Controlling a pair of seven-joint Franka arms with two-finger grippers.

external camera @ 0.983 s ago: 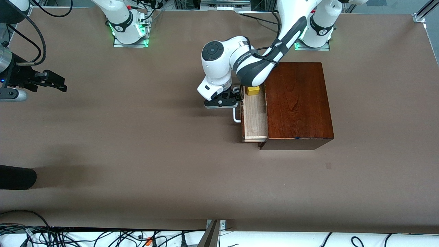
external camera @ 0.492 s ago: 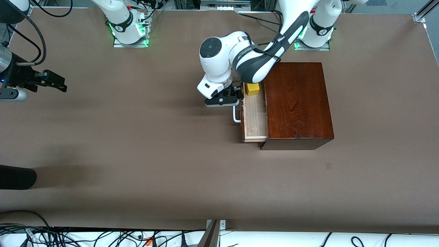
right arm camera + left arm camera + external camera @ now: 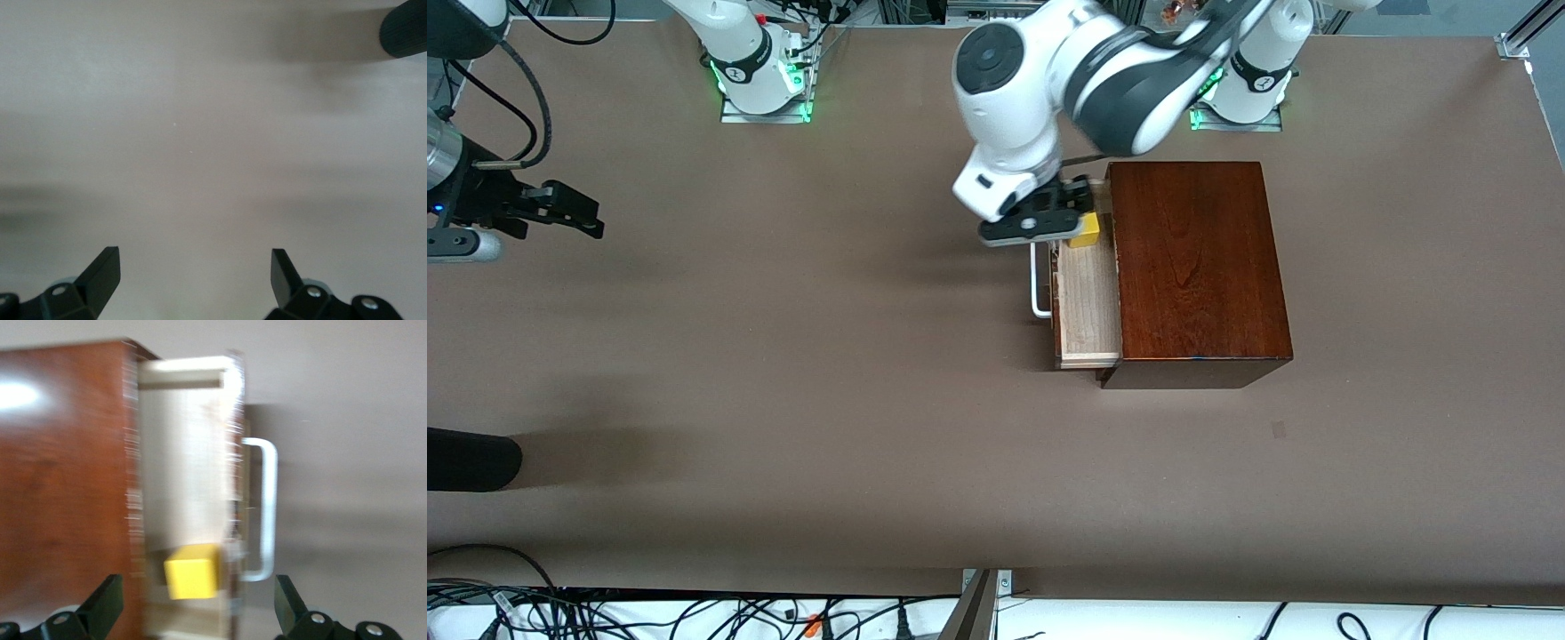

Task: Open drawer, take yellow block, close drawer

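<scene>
Just right of centre in the upper half of the front view, we see the drawer [image 3: 1087, 311] pulled out of the mahogany box [image 3: 1196, 267], the yellow block [image 3: 1086, 233] at its upper end. Our left gripper [image 3: 1060, 220] hangs over the block, jaws wide and empty. Our right gripper [image 3: 560, 206] waits at the frame's left edge, spread wide.

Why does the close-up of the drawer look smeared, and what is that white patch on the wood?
Left wrist view: motion blur streaks the drawer, handle and yellow block; the white patch is glare on the glossy box. Front view: sharp, with soft shadows on the table. Right wrist view: table and a dark cylinder, mildly blurred.
</scene>
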